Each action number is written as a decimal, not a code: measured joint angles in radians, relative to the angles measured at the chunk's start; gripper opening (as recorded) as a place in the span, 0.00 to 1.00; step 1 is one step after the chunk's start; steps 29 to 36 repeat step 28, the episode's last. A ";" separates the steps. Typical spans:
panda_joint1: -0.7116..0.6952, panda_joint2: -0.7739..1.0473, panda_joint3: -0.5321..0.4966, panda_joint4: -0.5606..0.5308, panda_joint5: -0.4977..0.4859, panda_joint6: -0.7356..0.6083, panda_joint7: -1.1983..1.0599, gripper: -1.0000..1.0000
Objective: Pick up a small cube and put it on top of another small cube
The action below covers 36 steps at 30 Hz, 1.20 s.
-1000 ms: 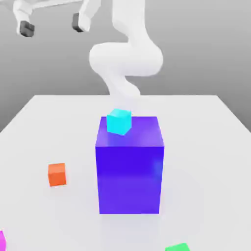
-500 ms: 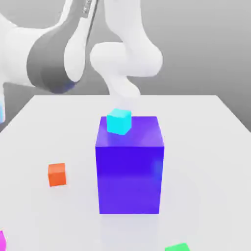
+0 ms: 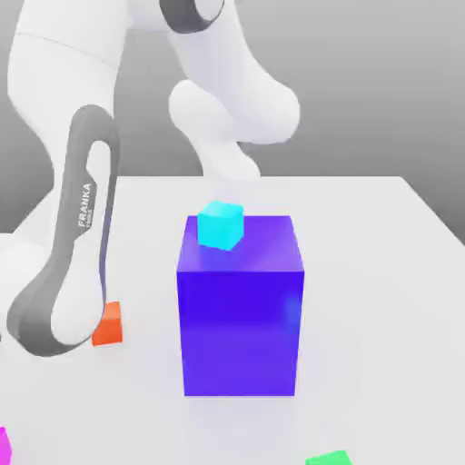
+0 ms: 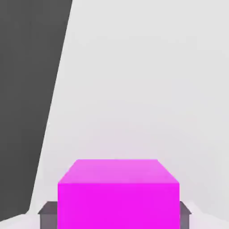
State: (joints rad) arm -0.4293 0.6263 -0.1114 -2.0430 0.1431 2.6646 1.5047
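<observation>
- Exterior view: the white arm [image 3: 68, 136] reaches down at the view's left, partly covering the orange cube [image 3: 108, 324]. The cyan cube [image 3: 221, 225] rests on the large blue block [image 3: 240, 318]; the green cube [image 3: 329, 459] and magenta cube [image 3: 4, 448] lie at the lower edge, on the table [image 3: 381, 318].
- Hand view: the gripper [image 4: 118, 215] grasps a magenta cube, one finger against each opposite side.

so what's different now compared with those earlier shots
The arm has swung lower on the exterior view's left, now partly covering the orange cube. The gripper now has its fingers against a magenta cube's sides. The cyan cube and blue block stayed put.
</observation>
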 joint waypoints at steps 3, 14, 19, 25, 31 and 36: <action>0.004 -0.028 -0.006 -0.007 -0.005 -0.022 0.004 0.00; 0.234 -0.236 0.115 -0.107 -0.122 -0.125 0.023 0.00; 0.362 -0.296 0.207 -0.156 -0.179 -0.136 0.024 0.00; 0.488 -0.197 0.252 -0.168 -0.260 -0.030 0.052 1.00; 0.488 -0.197 0.252 -0.168 -0.260 -0.030 0.052 1.00; 0.488 -0.197 0.252 -0.168 -0.260 -0.030 0.052 1.00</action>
